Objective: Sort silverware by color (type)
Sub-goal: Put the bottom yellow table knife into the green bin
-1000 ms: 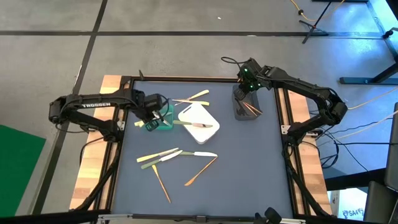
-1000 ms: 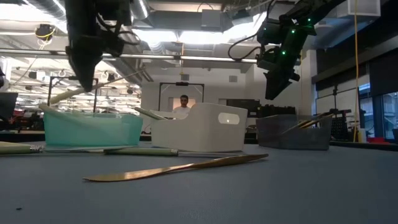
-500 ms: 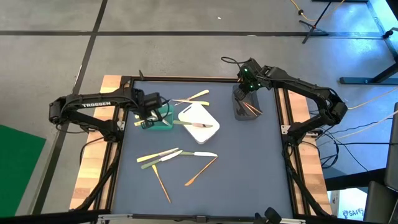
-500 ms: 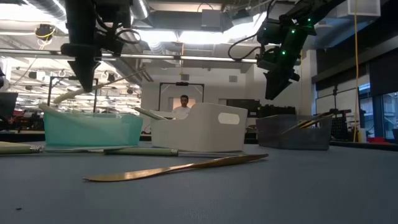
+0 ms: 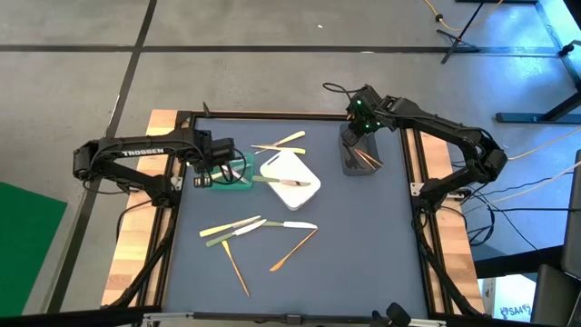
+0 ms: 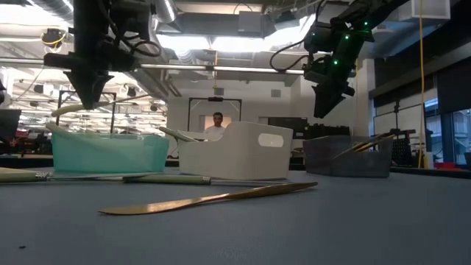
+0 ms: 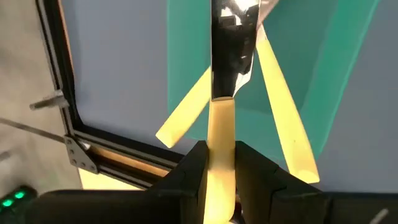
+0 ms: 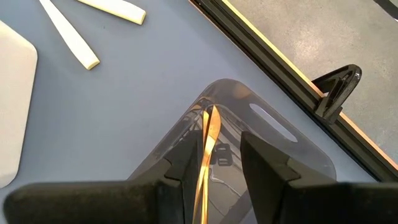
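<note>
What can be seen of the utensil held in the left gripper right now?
The yellow-handled utensil has a pale yellow handle that looks like plastic and a shiny silver metal end reflecting the lights; its type cannot be told. The left gripper has its jaws closed on the handle, the metal end pointing away from the wrist. It hangs over the green bin near the table's left edge, where two more pale yellow handles lean out over the bin's rim. Only the jaws appear to touch it.
</note>
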Tool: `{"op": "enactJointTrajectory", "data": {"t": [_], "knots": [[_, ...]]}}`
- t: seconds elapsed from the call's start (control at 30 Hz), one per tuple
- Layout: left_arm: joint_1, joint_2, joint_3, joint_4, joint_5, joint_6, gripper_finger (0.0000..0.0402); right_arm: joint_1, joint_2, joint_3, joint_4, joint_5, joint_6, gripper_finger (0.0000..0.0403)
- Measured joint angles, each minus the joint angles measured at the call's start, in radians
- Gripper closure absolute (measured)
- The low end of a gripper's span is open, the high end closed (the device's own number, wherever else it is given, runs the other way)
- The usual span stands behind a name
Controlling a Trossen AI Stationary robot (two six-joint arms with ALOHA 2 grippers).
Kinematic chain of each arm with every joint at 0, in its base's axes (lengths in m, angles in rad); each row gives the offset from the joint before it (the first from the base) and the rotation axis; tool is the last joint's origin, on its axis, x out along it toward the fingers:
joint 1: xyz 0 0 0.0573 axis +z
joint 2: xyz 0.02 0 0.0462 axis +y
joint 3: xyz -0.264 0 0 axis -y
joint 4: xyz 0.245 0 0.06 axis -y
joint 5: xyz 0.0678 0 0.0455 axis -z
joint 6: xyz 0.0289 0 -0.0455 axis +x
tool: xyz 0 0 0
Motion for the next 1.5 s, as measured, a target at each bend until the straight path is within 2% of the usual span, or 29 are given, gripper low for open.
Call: {"op": "enactJointTrajectory", "data": {"t": [0.13,0.63,0.87,1.07,1.5], "knots": [[0.000,0.046,0.000,-0.004,0.004,0.048,0.0341,0.000,0.000,0.000,0.001,0.000,0.000,0.0292],[0.000,0.213,0.000,-0.074,-0.062,0.054,0.0341,0.000,0.000,0.000,0.008,0.000,0.000,0.0292],[0.000,0.277,0.000,-0.078,-0.081,0.177,0.0341,0.000,0.000,0.000,0.008,0.000,0.000,0.0292],[0.000,0.323,0.000,-0.077,-0.133,0.181,0.0341,0.000,0.000,0.000,0.008,0.000,0.000,0.0292],[0.000,0.400,0.000,-0.072,-0.132,0.177,0.0324,0.000,0.000,0.000,0.008,0.000,0.000,0.0292]]}}
